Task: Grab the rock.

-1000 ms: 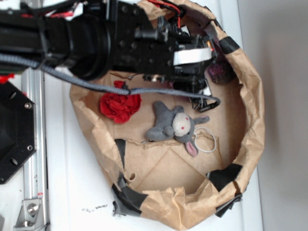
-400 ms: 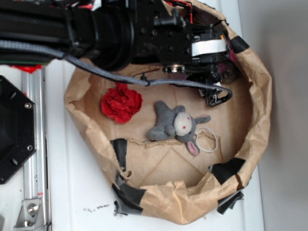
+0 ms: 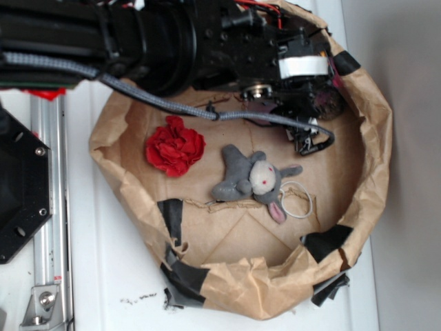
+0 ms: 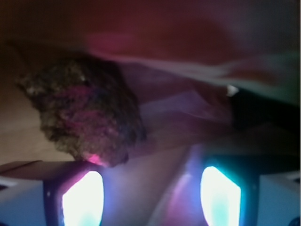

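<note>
1. The rock (image 3: 326, 105) is seen at the upper right of a brown paper basin (image 3: 375, 165), close to the basin's wall and partly hidden by the arm (image 3: 158, 41).
2. The tool (image 3: 318, 102) is placed right at the rock in the exterior view.
3. In the wrist view, two lit fingers (image 4: 82, 197) are held apart, and the rock (image 4: 84, 113) is shown just beyond the left one, not between them.
4. No contact between tool and rock can be made out; the wrist view is blurred.
5. A red flower (image 3: 173, 146) is seen on the basin floor to the left.
6. A grey bunny (image 3: 253, 179) is laid near the middle, beside a white loop (image 3: 298, 200).
7. The basin is set on a white table (image 3: 110, 276).
</note>
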